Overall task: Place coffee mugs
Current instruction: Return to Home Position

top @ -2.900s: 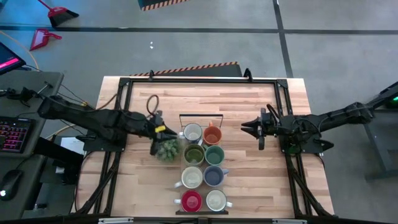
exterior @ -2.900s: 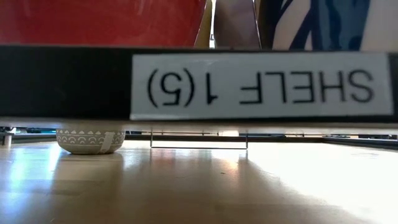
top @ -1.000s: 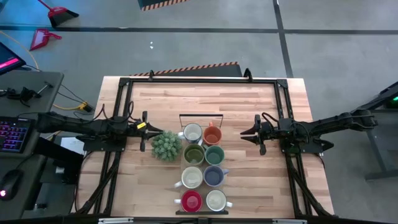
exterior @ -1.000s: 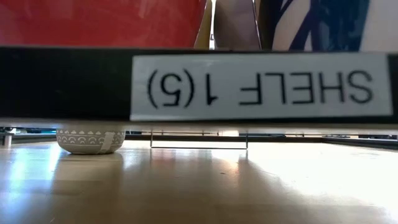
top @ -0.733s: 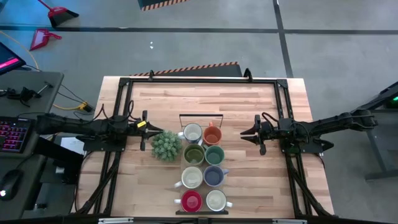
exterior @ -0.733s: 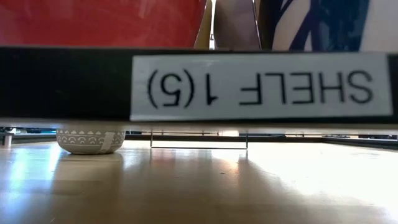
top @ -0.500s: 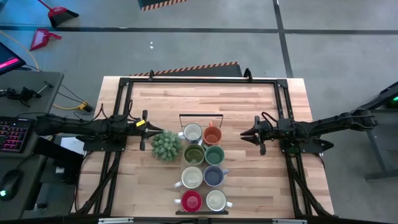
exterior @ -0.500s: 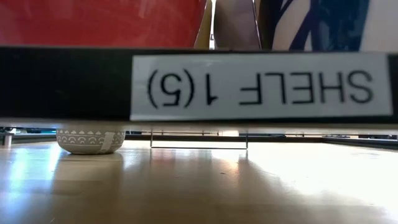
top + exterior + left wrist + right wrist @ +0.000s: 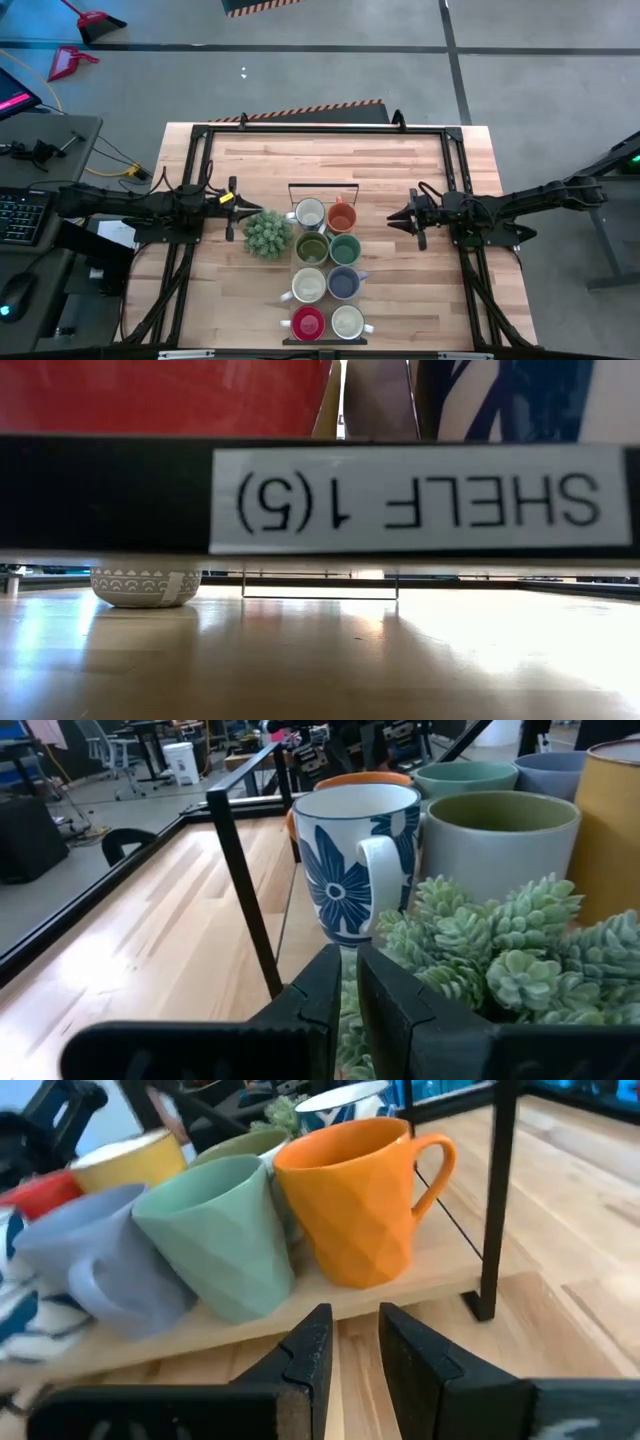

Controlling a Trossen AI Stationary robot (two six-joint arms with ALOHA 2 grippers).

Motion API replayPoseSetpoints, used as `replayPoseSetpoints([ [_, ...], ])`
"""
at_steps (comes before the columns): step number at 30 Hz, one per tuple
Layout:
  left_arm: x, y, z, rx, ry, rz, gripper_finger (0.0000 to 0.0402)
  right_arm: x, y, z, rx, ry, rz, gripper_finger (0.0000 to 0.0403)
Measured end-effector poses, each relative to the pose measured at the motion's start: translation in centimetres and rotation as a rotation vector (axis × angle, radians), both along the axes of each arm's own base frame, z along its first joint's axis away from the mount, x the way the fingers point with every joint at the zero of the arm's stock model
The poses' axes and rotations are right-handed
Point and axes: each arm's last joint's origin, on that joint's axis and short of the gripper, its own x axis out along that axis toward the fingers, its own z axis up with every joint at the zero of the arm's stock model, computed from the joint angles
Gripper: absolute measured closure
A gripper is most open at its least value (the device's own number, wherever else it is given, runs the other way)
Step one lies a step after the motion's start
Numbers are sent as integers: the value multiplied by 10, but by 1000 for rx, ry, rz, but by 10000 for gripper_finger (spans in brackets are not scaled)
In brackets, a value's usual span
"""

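Your left gripper [image 9: 229, 208] hangs over the table's left side, just beside the potted plant [image 9: 266, 233], fingers drawn almost together with only a slit between them and nothing in their hold. Your right gripper [image 9: 404, 215] faces it from the right side, near the shelf [image 9: 430, 1265] but not touching it, slightly open and empty. Between the two, all eight coffee mugs [image 9: 312, 247] stand upright on the shelf in two columns of four, with the blue-flowered mug [image 9: 352, 860] and the orange mug [image 9: 358, 1195] at the far end and the red mug [image 9: 307, 322] and a cream one at the near end. The placing looks finished, so you appear to be in the return to rest. What remains calls only for drawing both arms straight back, taking care that the left fingers do not brush the plant. The wooden table [image 9: 400, 160] carries a black frame around its edges and otherwise only the shelf and plant. Beyond it lie grey floor, a hazard-striped strip [image 9: 310, 110], a red dustpan [image 9: 70, 60] and a keyboard [image 9: 20, 210] at a side desk.
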Motion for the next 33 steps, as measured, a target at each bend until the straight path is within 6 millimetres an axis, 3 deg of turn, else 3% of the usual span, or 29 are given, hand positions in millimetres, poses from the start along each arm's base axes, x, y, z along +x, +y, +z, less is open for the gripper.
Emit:
replayPoseSetpoints([
  [10, 0, 1, 0, -12, -6, 45, 376, 2, 1, 14, -158, -171, 70, 330],
  [33, 0, 1, 1, -42, -11, 51, 376, 0, 3, 18, -247, -230, 142, 330],
])
